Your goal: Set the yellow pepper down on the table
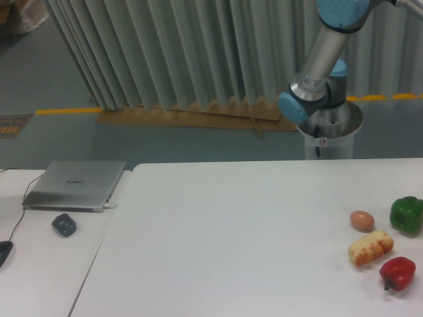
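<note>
At the right edge of the table (231, 231), a green pepper (406, 214), a brownish egg (361, 220), a lumpy bread-like piece (371, 247) and a red pepper (397, 273) are sitting close together. A closed silver laptop (75, 184) and a dark mouse (64, 224) are lying on the smaller desk (39, 271) at left. My arm (322, 63) is rising from its base behind the table and leaving the picture at the top. My jaws are lying outside the picture, so I cannot tell their state. The yellow pepper is showing nowhere.
</note>
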Controlling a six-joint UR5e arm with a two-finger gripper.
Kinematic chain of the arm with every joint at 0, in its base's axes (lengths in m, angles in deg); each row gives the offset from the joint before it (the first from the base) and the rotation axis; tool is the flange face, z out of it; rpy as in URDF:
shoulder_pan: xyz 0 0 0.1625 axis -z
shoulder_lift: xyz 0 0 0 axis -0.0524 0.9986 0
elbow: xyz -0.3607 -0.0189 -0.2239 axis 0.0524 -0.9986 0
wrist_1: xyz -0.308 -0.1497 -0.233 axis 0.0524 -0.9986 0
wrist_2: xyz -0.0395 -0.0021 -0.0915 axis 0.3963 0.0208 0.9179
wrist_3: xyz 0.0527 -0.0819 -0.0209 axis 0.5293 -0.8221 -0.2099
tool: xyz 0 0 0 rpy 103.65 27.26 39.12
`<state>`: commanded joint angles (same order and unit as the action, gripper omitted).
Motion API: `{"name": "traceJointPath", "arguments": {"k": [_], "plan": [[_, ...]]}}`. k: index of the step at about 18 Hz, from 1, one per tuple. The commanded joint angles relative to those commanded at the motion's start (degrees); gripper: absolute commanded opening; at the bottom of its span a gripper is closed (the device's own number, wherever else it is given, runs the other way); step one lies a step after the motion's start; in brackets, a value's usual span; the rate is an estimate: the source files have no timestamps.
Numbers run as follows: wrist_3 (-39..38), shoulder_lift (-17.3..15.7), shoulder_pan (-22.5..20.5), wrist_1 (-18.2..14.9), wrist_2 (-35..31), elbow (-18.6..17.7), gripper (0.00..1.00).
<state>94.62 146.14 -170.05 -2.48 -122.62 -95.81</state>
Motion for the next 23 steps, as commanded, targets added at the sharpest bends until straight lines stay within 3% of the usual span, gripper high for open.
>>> {"name": "traceJointPath", "arguments": {"k": [3,8,13,19,23], "plan": [[0.0,-0.4,0.5,-1.2,-1.9,1.2,0.36],[-4.7,-3.2,4.6,-15.2,-1.5,6.5,0.36],[-15.8,-6.5,12.2,-21.3,-1.2,6.8,0.36],[-29.3,-7.6,20.0,-21.3,1.8,7.0,0.36],[-33.7,-5.5,25.0,-13.2,2.5,6.7,0.36]]}}
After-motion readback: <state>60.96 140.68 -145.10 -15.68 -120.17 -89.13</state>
